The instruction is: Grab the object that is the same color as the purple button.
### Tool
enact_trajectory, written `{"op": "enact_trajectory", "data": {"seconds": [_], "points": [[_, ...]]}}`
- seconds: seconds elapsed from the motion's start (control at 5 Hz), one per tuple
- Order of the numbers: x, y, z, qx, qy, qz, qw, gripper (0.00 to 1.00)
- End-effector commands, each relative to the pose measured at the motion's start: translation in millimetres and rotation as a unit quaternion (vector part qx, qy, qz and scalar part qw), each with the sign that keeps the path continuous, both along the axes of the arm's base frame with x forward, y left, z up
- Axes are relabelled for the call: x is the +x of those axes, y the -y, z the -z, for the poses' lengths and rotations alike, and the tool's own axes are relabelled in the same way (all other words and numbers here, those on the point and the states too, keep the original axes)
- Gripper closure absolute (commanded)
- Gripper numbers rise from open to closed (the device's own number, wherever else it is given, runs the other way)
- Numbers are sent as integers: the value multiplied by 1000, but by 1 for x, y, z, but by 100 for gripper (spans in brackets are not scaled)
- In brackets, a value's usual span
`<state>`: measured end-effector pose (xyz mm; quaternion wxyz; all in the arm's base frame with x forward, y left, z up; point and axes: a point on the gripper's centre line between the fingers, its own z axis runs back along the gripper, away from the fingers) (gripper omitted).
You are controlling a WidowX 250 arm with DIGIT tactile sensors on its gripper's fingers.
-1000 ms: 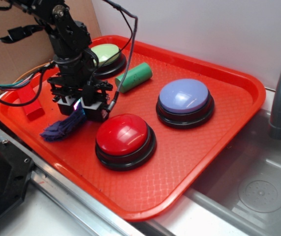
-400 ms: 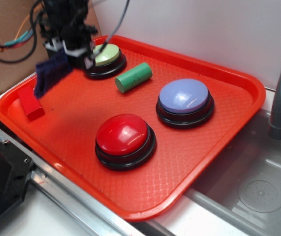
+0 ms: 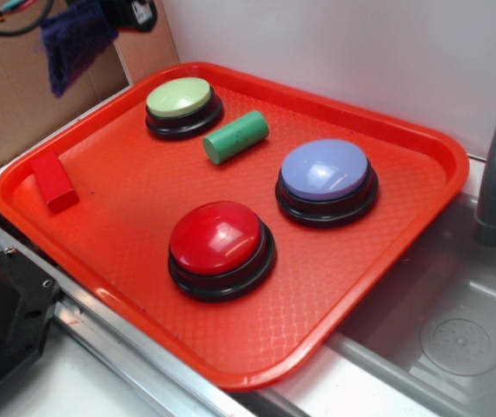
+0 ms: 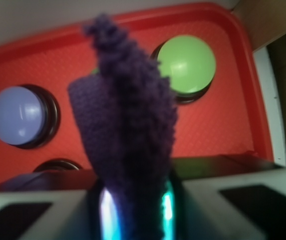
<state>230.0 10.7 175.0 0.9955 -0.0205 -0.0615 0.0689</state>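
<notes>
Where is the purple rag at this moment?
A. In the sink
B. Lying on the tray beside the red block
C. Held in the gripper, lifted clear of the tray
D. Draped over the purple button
C: the rag hangs from the gripper above the tray.

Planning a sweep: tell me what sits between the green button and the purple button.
In the exterior view, the green cylinder lies between the green button and the purple button, apart from both.

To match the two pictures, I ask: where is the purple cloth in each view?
Exterior: the purple cloth hangs at the top left, above the tray's far corner.
Wrist: it fills the centre, held in the pincer.
Shared landmark: the green button.
</notes>
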Motion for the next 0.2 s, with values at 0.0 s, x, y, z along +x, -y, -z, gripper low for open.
{"op": "enact_trajectory", "data": {"seconds": [0.0], "points": [[-2, -9, -31, -5, 82, -18, 996, 100]]}}
